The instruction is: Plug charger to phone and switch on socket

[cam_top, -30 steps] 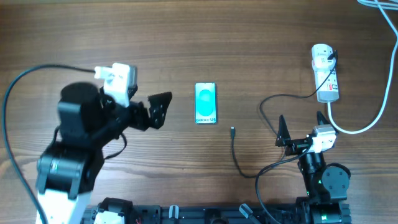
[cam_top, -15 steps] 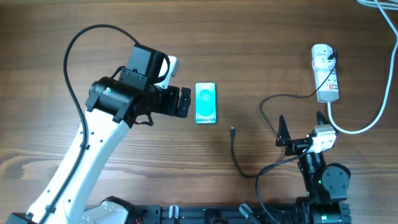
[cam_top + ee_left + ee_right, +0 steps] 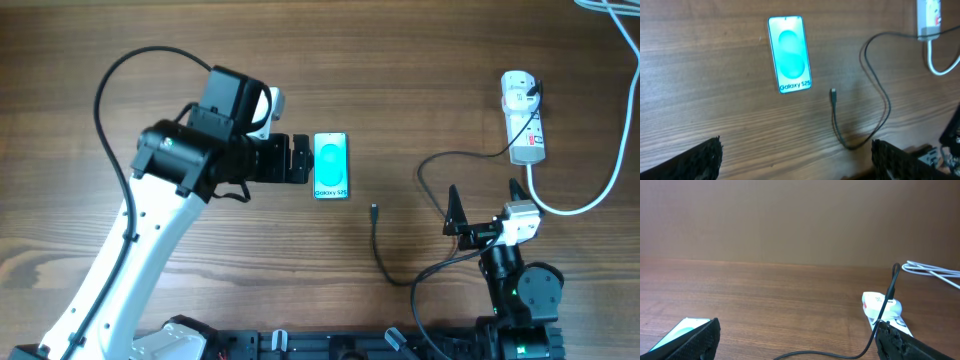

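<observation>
One phone, one charger, one socket and two arms, each with one tool, on a wooden bench (image 3: 150,60).

The left arm stretches up from the near left corner and bends at the wrist, so the left tool (image 3: 302,160) points mostly down, tilted toward the phone (image 3: 331,166). Its fingers are spread wide and hold nothing. The phone lies flat, screen up and glowing teal, just off this tool's fingertips. In the left wrist view the phone (image 3: 789,54) sits ahead of the gap between the fingers.

The charger (image 3: 377,240) is a thin black cable. Its plug tip rests on the bench just past the phone's text end, on the side away from the left tool, not touching the phone.

The right arm is folded low over its base. The right tool (image 3: 484,205) is spread wide and empty. The socket (image 3: 522,117) lies ahead of its fingertips, well apart, with a thick white cord (image 3: 600,195) looping beside it.
</observation>
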